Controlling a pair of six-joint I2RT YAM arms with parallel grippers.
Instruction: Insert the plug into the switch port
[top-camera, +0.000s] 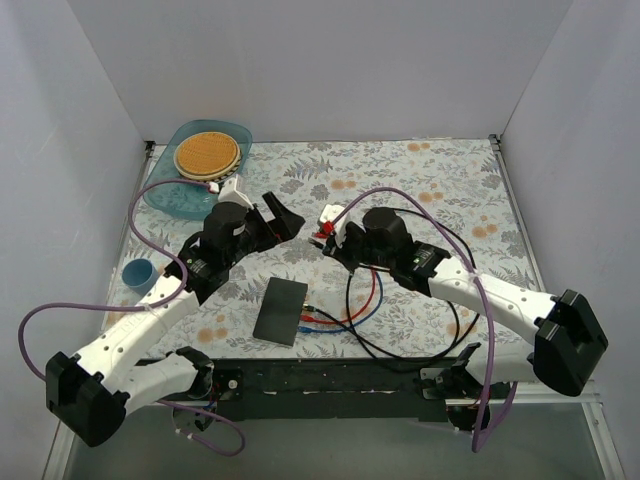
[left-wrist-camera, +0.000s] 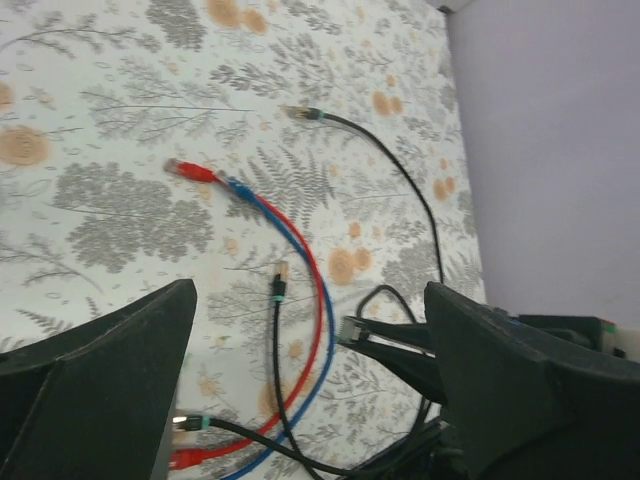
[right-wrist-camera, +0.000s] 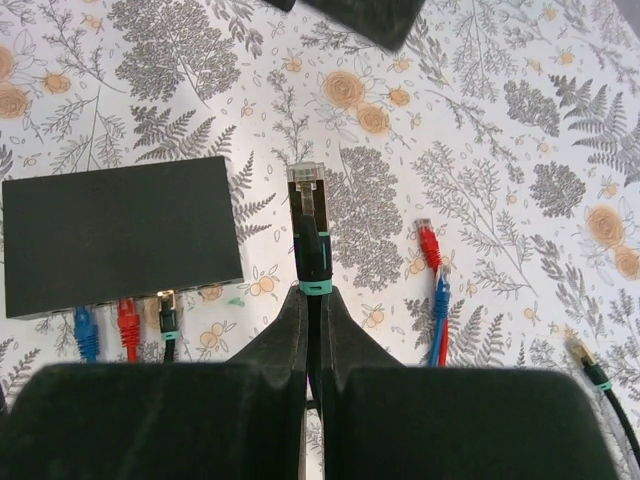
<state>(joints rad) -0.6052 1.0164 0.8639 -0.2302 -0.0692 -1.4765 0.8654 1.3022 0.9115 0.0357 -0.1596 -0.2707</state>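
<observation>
- Pinching the plug (right-wrist-camera: 306, 185) with the right fingers (right-wrist-camera: 290, 330), over the table (right-wrist-camera: 480, 120).
- Holding the left fingers (left-wrist-camera: 130, 360) spread wide over bare tablecloth.
- Seeing the switch (right-wrist-camera: 120, 233) flat on the table beside the plug, blue, red and black cables (right-wrist-camera: 127, 325) in it.

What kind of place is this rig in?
Probably a robot lab test booth: plain white walls box in a floral-covered table, with a switch and loose patch cables staged as props.
</observation>
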